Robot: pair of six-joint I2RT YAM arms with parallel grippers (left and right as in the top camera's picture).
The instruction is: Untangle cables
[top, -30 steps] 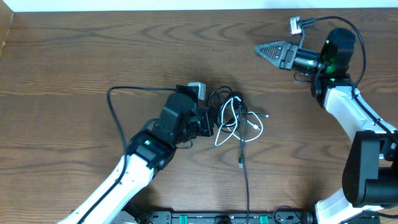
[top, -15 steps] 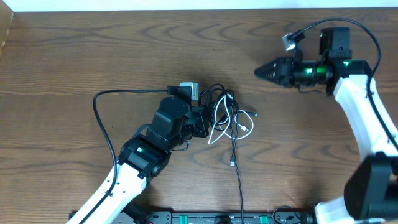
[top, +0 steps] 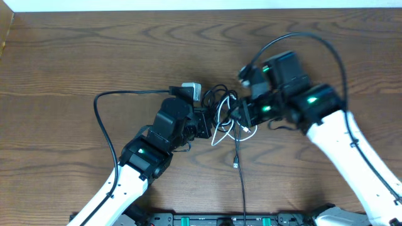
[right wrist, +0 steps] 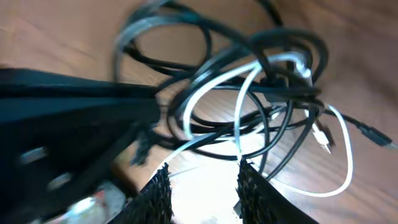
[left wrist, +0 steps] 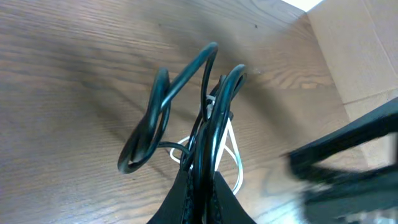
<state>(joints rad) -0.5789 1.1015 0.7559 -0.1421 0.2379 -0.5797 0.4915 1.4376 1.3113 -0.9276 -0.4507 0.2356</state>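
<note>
- The wooden table [top: 75,56] lay under everything, and all the work sat near its middle.
- The left arm [top: 125,176] reached in from the front left, and the right arm [top: 339,138] came in from the right side. Their tips met at the same spot.
- The cables [top: 221,95] hung in one small bundle from the left gripper, between the two arms, looped over one another. By the look of it, none had been drawn free.
- One black cable [top: 242,188] trailed out of the bundle toward the front edge of the table. It was the only long stretch running straight.
- The white cable [right wrist: 336,180] wound through the black loops, with one bow of it spilling out on the side away from the left arm.
- The left gripper [left wrist: 202,186] was clamped shut on the cables, with black loops standing up out of its tips in the left wrist view.
- The right gripper [right wrist: 202,180] hung right at the bundle with its fingers apart. Cables showed between them.
- A small plug [top: 234,165] dangled above the bare wood in front of the bundle.
- My judgement is that the task was at an early stage. One side was pinned, and the second hold and all the pulling apart were left to do.
</note>
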